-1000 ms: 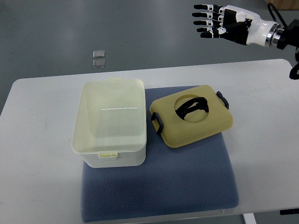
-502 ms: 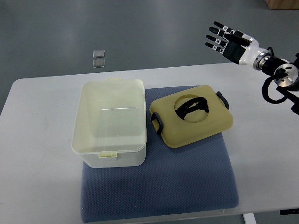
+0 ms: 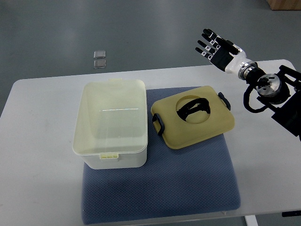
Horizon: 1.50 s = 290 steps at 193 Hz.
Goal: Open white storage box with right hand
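Note:
The white storage box [image 3: 110, 123] stands open on the left part of a blue mat [image 3: 160, 188], its inside empty. Its tan lid [image 3: 193, 122] with black side latches and a black handle lies flat on the mat just right of the box. My right hand [image 3: 214, 47] hovers past the table's far edge, above and right of the lid, fingers spread and holding nothing. Its arm [image 3: 270, 92] comes in from the right edge over the table. The left arm does not show.
The white table [image 3: 37, 155] carries the mat. Two small clear squares [image 3: 99, 59] lie on the grey floor beyond the table's far edge. A brown box corner [image 3: 284, 4] shows at the top right.
The right hand has dropped and swung left, with its wrist and forearm lowering over the table's right side. Box and lid have not moved.

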Each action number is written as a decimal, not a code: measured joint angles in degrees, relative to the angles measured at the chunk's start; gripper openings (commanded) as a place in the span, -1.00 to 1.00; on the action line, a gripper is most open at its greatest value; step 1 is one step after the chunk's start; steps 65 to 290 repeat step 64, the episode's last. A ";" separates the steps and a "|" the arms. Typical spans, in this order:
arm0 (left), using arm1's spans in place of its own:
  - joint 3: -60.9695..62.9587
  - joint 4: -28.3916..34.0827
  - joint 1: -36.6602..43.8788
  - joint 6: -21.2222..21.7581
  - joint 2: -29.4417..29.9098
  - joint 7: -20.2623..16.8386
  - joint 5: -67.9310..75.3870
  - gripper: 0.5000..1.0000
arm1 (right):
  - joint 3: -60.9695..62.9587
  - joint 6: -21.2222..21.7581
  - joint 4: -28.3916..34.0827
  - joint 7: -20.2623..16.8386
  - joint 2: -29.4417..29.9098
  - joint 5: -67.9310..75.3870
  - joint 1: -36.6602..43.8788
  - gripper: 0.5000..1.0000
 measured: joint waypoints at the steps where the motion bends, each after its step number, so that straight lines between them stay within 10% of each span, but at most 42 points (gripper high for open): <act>1: 0.00 0.00 0.00 0.00 0.00 0.00 0.00 1.00 | 0.00 0.02 -0.01 0.00 0.01 -0.02 -0.04 0.73; 290: 0.00 0.00 0.02 0.00 0.00 0.00 0.00 1.00 | 0.03 2.02 -0.03 0.01 2.60 -0.26 -2.56 0.73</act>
